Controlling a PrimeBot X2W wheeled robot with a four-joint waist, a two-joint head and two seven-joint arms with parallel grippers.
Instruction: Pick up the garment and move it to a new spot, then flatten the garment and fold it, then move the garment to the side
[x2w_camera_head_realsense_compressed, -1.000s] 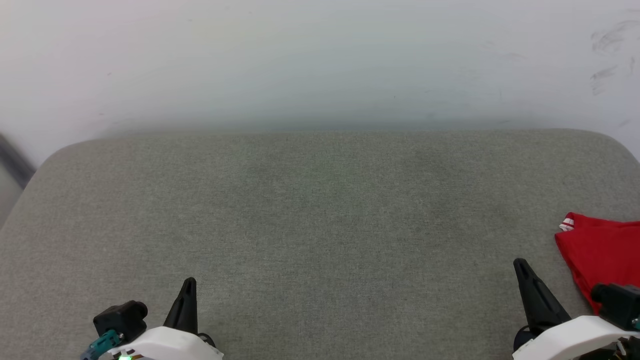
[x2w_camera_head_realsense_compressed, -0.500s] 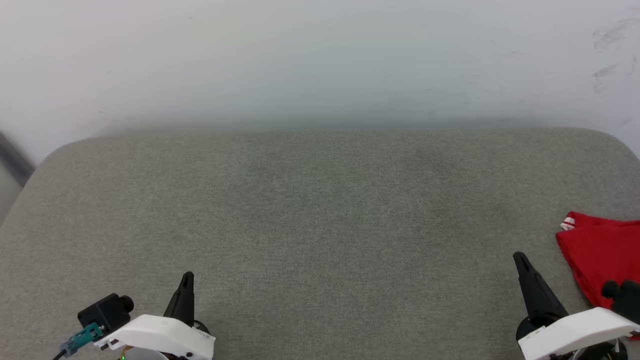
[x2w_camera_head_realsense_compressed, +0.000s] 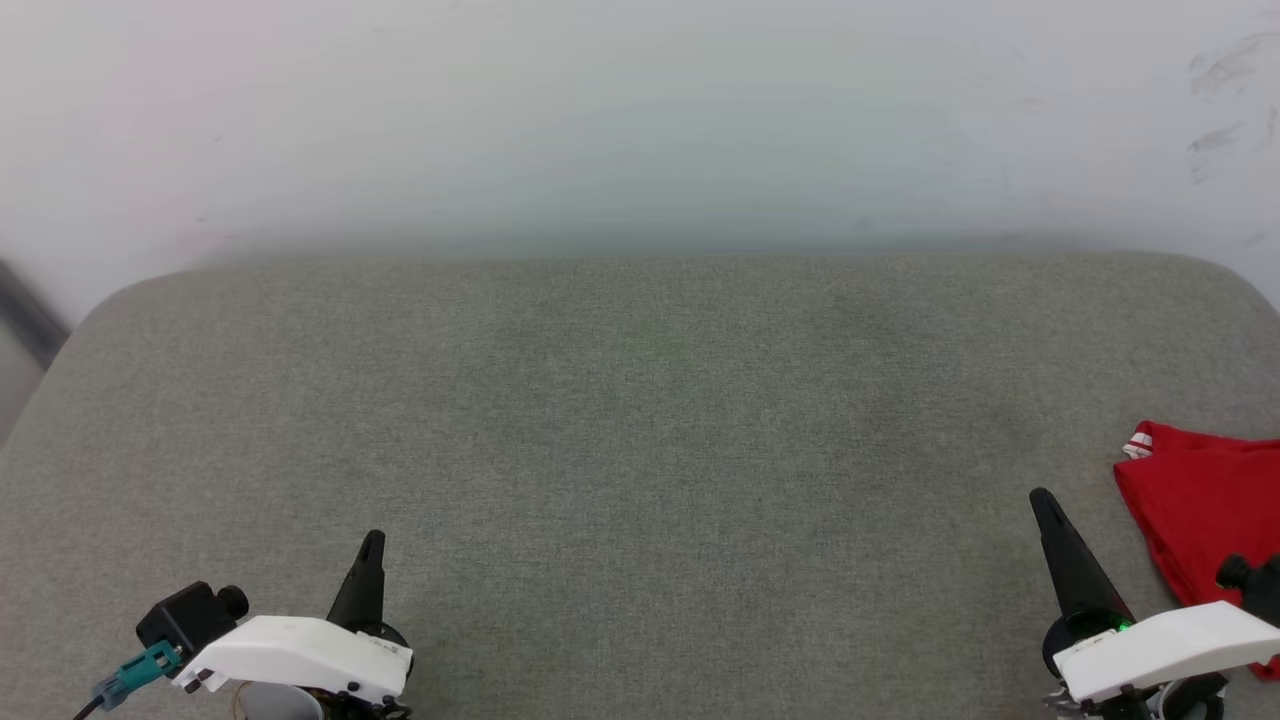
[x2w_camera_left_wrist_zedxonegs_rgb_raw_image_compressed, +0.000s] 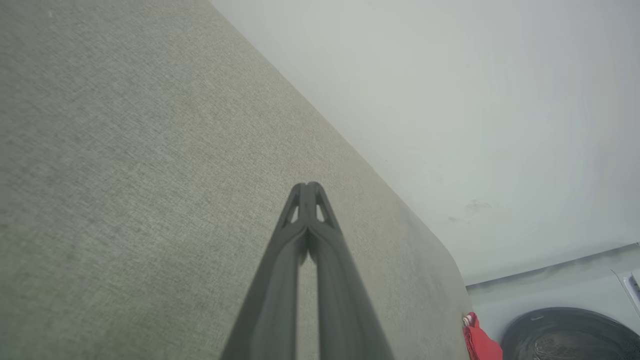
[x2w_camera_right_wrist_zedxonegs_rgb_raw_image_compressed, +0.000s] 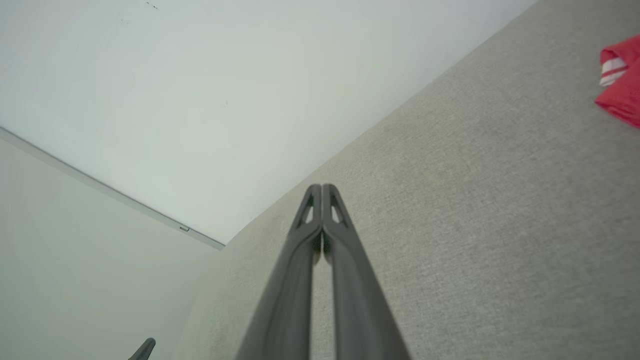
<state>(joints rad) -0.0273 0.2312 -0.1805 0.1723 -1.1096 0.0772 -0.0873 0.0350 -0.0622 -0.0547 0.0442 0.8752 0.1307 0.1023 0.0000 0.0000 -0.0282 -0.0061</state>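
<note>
The garment (x2w_camera_head_realsense_compressed: 1205, 505) is red with a bit of red-and-white striped trim, lying folded at the right edge of the grey cushioned surface (x2w_camera_head_realsense_compressed: 640, 430). It also shows small at the far end in the left wrist view (x2w_camera_left_wrist_zedxonegs_rgb_raw_image_compressed: 479, 341) and at the upper right in the right wrist view (x2w_camera_right_wrist_zedxonegs_rgb_raw_image_compressed: 622, 82). My right gripper (x2w_camera_head_realsense_compressed: 1042, 500) stands just left of the garment, apart from it, fingers shut on nothing (x2w_camera_right_wrist_zedxonegs_rgb_raw_image_compressed: 322, 189). My left gripper (x2w_camera_head_realsense_compressed: 372, 541) is at the lower left, far from the garment, its fingers pressed together and empty (x2w_camera_left_wrist_zedxonegs_rgb_raw_image_compressed: 306, 186).
A pale wall (x2w_camera_head_realsense_compressed: 640, 120) rises behind the surface's far edge. A round dark appliance door (x2w_camera_left_wrist_zedxonegs_rgb_raw_image_compressed: 565, 335) shows beyond the surface's right end in the left wrist view. Bare grey fabric lies between the two grippers.
Both grippers have lifted a little up the head view, wrists tilting flatter; the left wrist has drifted slightly left. The garment has not moved.
</note>
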